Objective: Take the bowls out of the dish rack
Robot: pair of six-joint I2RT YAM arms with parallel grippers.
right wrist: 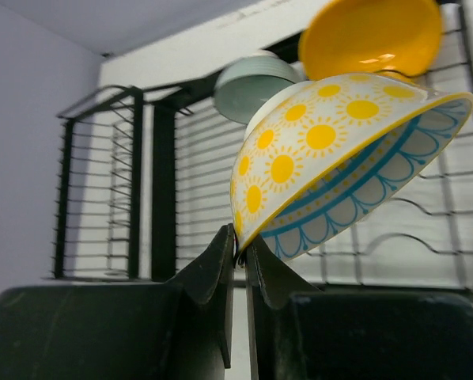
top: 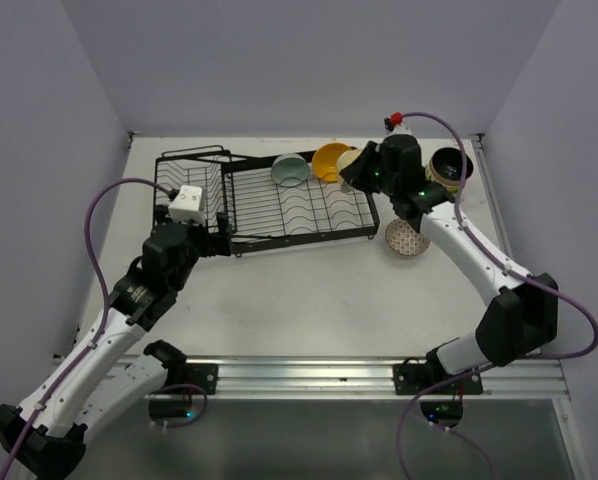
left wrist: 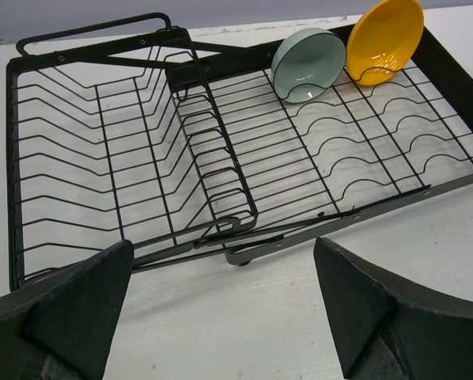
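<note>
Table [top: 309,300]: pale and walled on three sides. Only the top view takes it all in.

Dish rack [top: 279,205]: black wire, lying flat on the table. The raised basket section is at its left end, with wavy wire rows running to the right. The left wrist view shows the basket section holding nothing, which the top view leaves hard to read.

Off the rack, top view only:
- A dark-lined bowl [top: 449,167] sits on the table past the rack's right end.
- A speckled bowl [top: 407,237] sits just off the rack's front right corner, partly under the right arm.

In the rack, far right rows:
- A teal bowl [left wrist: 308,65] stands on edge.
- An orange-yellow bowl [left wrist: 383,39] stands just right of it, leaning back.

Sun-patterned bowl [right wrist: 331,158]: tilted, over the rack's right end in front of those two. Its yellow suns and blue scalloped band show only in the right wrist view; from above the arm covers most of it. It does not touch the wires.

Right tool [right wrist: 240,253]: narrow, pinched on the lower rim of the sun-patterned bowl.

Left tool [left wrist: 221,317]: wide, with nothing between the fingers. It is high above the rack's front edge near the basket end, and apart from the rack.
</note>
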